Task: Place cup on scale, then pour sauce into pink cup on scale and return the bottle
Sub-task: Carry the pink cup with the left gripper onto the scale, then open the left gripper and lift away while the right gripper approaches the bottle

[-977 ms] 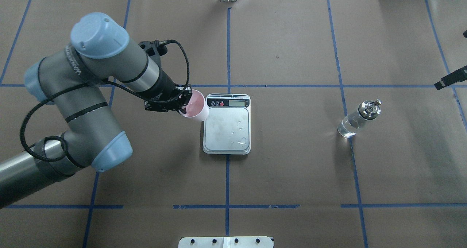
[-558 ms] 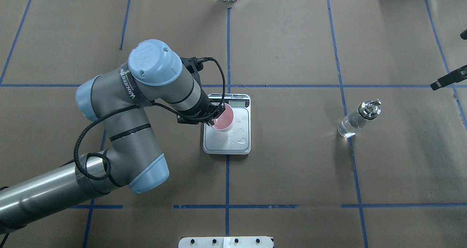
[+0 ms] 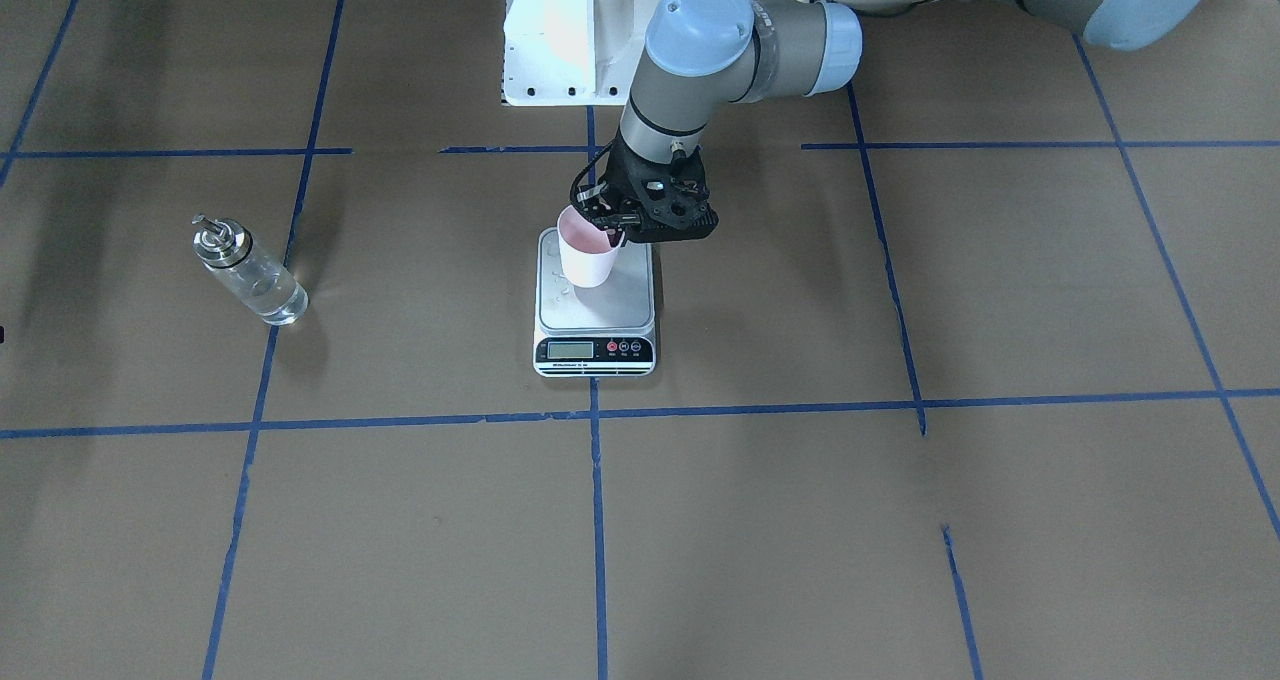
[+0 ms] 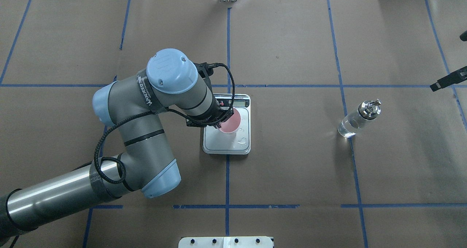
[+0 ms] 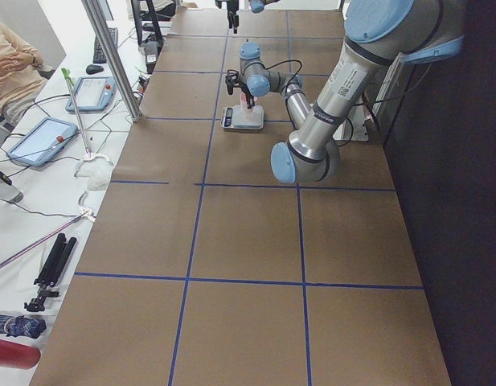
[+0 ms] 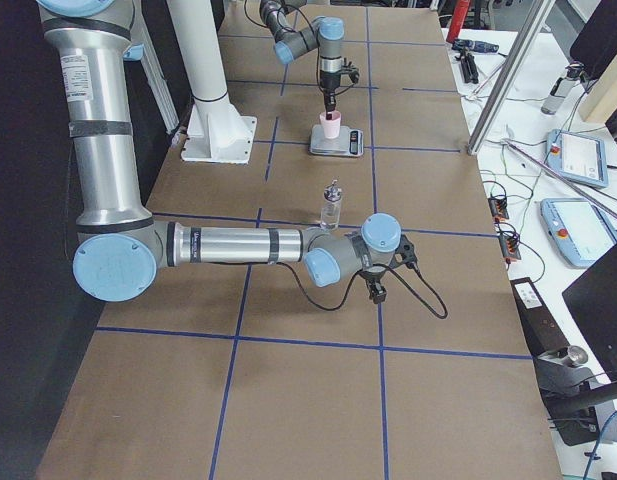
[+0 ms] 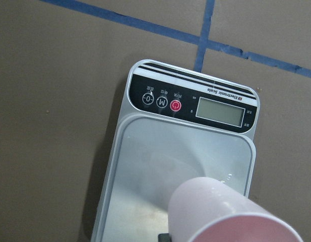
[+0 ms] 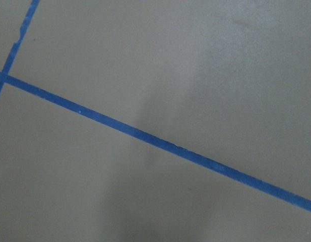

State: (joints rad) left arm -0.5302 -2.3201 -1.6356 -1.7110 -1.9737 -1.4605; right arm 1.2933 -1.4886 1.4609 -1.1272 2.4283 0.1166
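The left arm's fingers (image 3: 610, 222) are closed on the rim of the cup (image 3: 588, 258), pinching the wall on the robot's left side, with the wrist directly above. The cup is upright over the scale (image 3: 622, 308), near the middle of the platform. Whether its base is already bearing on the steel cannot be told from these views.

Step in hand: seating the cup on the scale. Recommended procedure:

- Lower straight down until the base sits flat. The paper wall is thin, so a sideways drag is likely to crease it or tip the cup.
- Keep the whole base inside the platform edge. The droplets (image 4: 241, 141) on the corner of the scale nearest the robot may let the cup slide.
- Open the fingers only as far as needed to free the rim, then lift vertically – an angled retreat risks catching the rim.

The bottle (image 4: 359, 118) stands upright on the table (image 4: 292, 189), well apart from the scale on the robot's right, capped, with the clear sauce (image 4: 348, 127) visible in its lower part. The right arm's fingers are near the bottle on the side away from the scale (its wrist camera shows only table and blue tape (image 8: 145, 136)). Whether they are open or closed cannot be told.
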